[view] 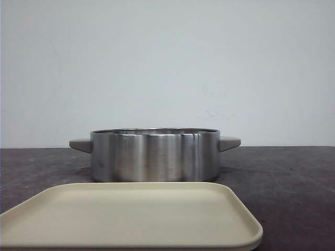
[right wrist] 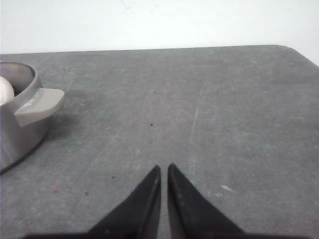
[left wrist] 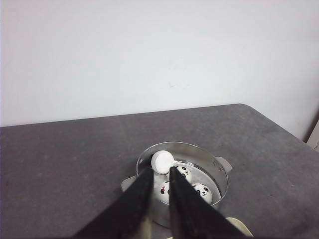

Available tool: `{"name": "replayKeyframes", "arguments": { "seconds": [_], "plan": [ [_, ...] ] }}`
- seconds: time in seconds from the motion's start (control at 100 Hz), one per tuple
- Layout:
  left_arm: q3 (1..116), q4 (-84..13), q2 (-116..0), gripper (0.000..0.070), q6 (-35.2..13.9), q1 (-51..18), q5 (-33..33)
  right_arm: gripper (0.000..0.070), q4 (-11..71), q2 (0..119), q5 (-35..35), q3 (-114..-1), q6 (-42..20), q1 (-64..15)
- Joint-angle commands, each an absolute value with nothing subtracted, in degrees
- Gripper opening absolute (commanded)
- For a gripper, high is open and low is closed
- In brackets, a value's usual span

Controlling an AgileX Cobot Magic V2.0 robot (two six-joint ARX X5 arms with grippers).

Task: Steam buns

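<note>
A steel pot (view: 155, 155) with grey handles stands mid-table; its wall hides the buns in the front view. In the left wrist view the pot (left wrist: 219, 172) holds three panda-faced buns, at the back (left wrist: 183, 173), at the right (left wrist: 203, 191) and between my fingers (left wrist: 163, 189). A fourth bun (left wrist: 163, 161) lies tipped on its side against the far wall, flat base showing. My left gripper (left wrist: 160, 171) hangs high above the pot, slightly open and empty. My right gripper (right wrist: 164, 168) is shut and empty over bare table beside the pot (right wrist: 20, 124).
An empty beige tray (view: 131, 217) lies in front of the pot, near the table's front edge; its corner shows in the left wrist view (left wrist: 239, 225). The dark grey table (right wrist: 199, 99) stretches to the right of the pot. A white wall stands behind.
</note>
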State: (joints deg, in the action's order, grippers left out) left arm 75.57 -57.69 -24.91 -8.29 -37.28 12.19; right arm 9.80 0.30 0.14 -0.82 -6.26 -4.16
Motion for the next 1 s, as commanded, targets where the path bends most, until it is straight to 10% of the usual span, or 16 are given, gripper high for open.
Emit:
{"name": "replayKeyframes", "arguments": {
  "seconds": [0.0, 0.99],
  "plan": [
    [76.3, -57.2, -25.1, 0.0011, -8.2, -37.7, 12.4, 0.0016, 9.7, 0.2, 0.0, -0.7, -6.9, -4.4],
    [76.4, -57.7, -25.0, 0.0011, -8.2, -37.7, 12.4, 0.0016, 9.0, 0.2, 0.0, -0.7, -6.9, -4.4]
  ]
}}
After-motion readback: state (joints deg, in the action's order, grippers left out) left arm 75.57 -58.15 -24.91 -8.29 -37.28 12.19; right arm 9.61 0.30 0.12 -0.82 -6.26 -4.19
